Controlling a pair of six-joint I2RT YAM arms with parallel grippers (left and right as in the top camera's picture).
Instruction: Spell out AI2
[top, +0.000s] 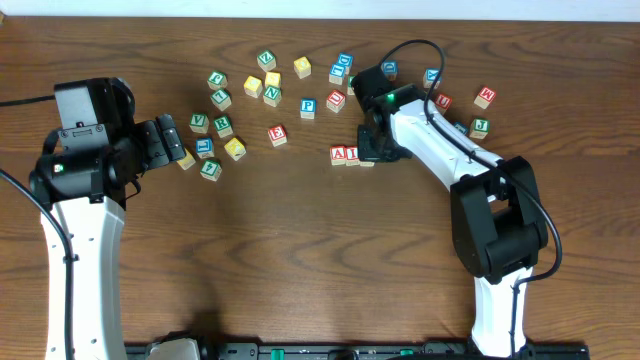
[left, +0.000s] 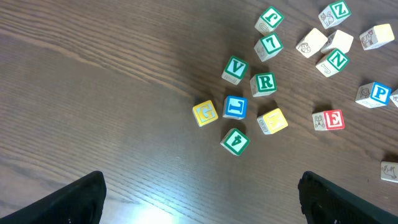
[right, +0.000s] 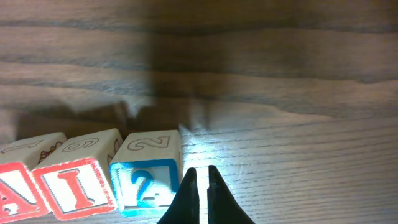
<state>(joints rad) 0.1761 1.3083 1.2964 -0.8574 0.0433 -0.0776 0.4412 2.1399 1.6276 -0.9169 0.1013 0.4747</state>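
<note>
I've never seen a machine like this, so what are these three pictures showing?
It is a robot with a left arm and a right arm at a wooden table. One picture looks down from above. The other two come from small cameras on the wrists. Each arm ends in a two-fingered end effector. The left end effector is wide open and empty. The right end effector is shut, holding nothing, just beside the 2 cube. That cube sits in a row with the A cube and I cube. Other blocks, like the V block, lie scattered.
</note>
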